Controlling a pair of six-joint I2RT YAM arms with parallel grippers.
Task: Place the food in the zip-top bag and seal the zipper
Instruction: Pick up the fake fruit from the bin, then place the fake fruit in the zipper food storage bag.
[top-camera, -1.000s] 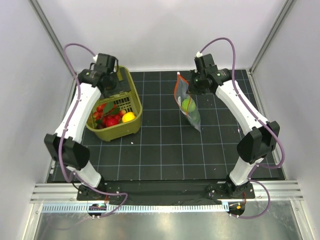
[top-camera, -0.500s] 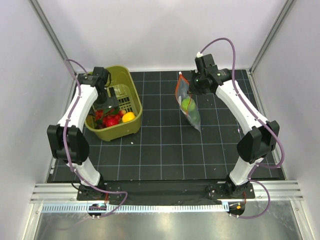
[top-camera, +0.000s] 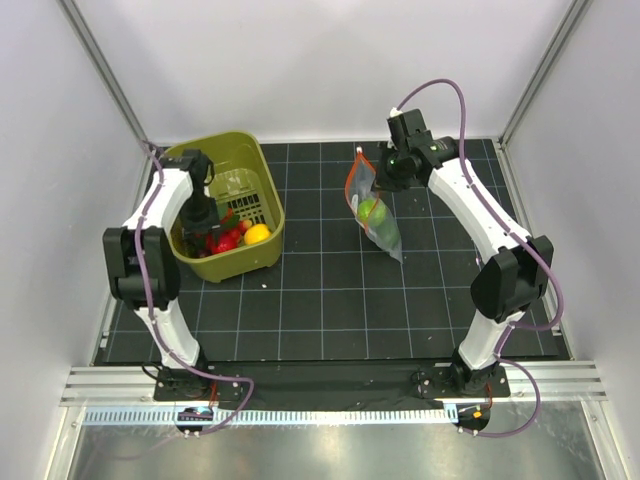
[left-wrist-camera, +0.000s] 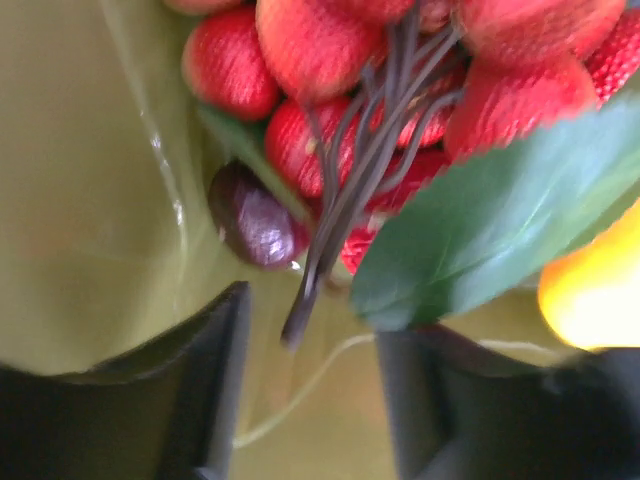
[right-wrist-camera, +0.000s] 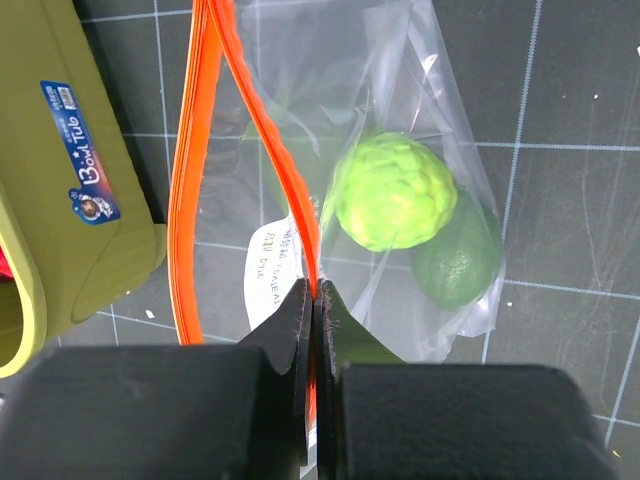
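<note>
— Food check, nearest first: what have you got?

— Closest to me is the olive-green basket (top-camera: 236, 268), on the left side of the gridded mat (top-camera: 330, 300). Most of the food is piled at its near end: red ones (top-camera: 222, 241) and a yellow ball (top-camera: 257, 234). My left wrist view is right on top of the pile. I see a broad green leaf (left-wrist-camera: 490, 220), a bundle of dark stems (left-wrist-camera: 350, 170), and one dark purple piece (left-wrist-camera: 255, 215) against the basket wall.

— And your left side?

— I've got my left gripper (left-wrist-camera: 310, 400) down inside the basket, jaws apart. Only the tip of the stems reaches between the fingers. The picture is blurred, so I can't tell if anything touches.

— Where's the bag?

— Right of the basket and apart from it, the zip-top bag (top-camera: 378, 222) hangs tilted, low end toward the mat. There are two green round ones inside, a bright bumpy one (right-wrist-camera: 392, 195) above a darker one (right-wrist-camera: 455, 258). The mouth gapes open and the zipper (right-wrist-camera: 185, 200) runs in a long loop. Farther back, my right gripper (right-wrist-camera: 315, 300) is pinched tight on one side of the zipper, holding the mouth up.
</note>
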